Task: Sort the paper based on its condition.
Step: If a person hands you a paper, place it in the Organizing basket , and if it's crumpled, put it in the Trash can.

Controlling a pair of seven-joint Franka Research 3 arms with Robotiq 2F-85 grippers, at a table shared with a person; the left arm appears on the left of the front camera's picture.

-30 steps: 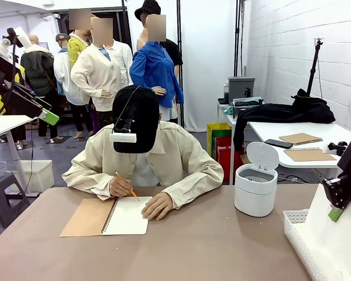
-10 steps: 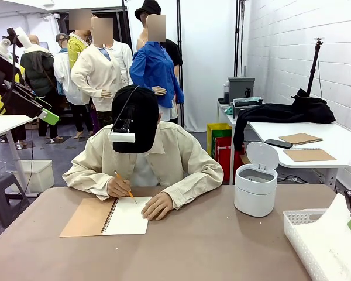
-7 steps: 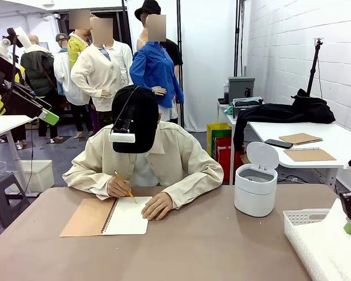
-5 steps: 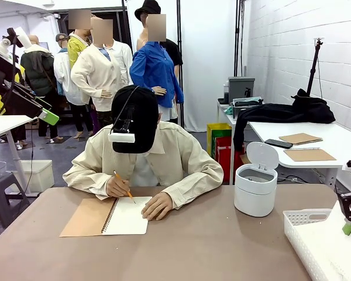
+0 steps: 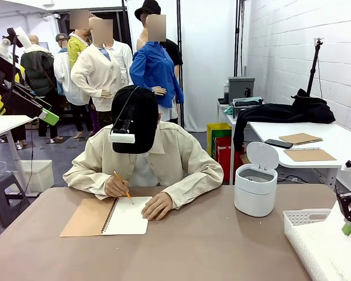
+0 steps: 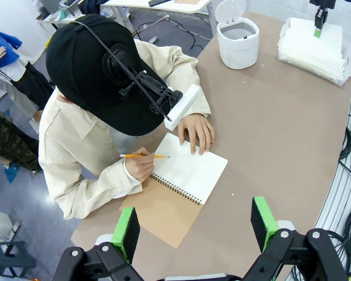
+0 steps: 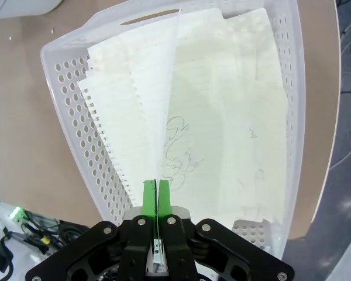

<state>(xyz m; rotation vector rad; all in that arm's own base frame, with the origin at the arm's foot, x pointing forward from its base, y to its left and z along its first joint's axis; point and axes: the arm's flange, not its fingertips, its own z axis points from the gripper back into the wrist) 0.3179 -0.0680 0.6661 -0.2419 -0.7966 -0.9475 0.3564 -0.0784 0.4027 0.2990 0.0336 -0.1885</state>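
My right gripper (image 7: 157,188) is shut on the edge of a sheet of white paper (image 7: 164,117), which stands on edge over a white slotted basket (image 7: 70,117). Several more sheets (image 7: 240,105) lie flat in that basket, one with a pencil scribble. From the front, the right gripper (image 5: 349,225) hangs at the far right edge with the paper (image 5: 330,240) sloping down into the basket (image 5: 297,225). High above the table, my left gripper (image 6: 194,225) is open, looking down on a person writing in a spiral notebook (image 6: 181,181).
The person sits at the far side, a pencil (image 5: 123,185) in one hand and the other hand (image 5: 158,206) flat on the notebook (image 5: 105,216). A white lidded bin (image 5: 255,187) stands left of the basket. Bare brown tabletop (image 5: 210,246) lies between notebook and basket.
The right gripper has come down from three seconds ago, and over the last second edged slightly left with the sheet. The person's pencil hand shifted a little.
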